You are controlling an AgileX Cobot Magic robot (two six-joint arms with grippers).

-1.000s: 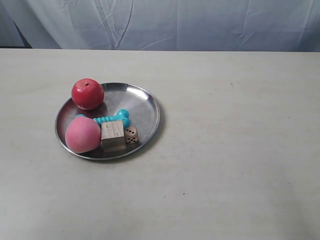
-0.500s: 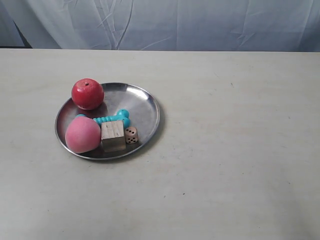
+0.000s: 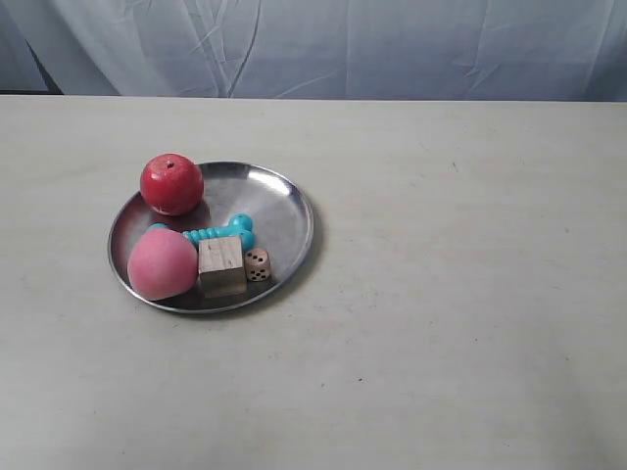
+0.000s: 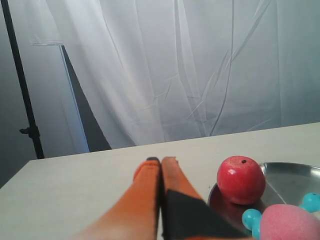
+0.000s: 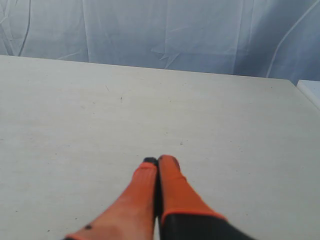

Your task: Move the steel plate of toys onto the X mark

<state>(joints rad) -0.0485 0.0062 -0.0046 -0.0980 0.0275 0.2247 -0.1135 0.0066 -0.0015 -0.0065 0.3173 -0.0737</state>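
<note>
Steel plate [image 3: 281, 209] of toys [image 3: 221, 265] rests on pale table [image 3: 451, 294], curtain [image 3: 392, 49] behind; left gripper [image 4: 160, 160] and right gripper [image 5: 158, 160] pinched closed.

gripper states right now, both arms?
Left gripper: closed, holding nothing.
Right gripper: closed, holding nothing.

Fingers pressed together on left gripper [image 4: 160, 160], right gripper [image 5: 157, 160]

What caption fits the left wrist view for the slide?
Shut left gripper near the steel plate holding red apple, pink peach and turquoise piece.
</note>
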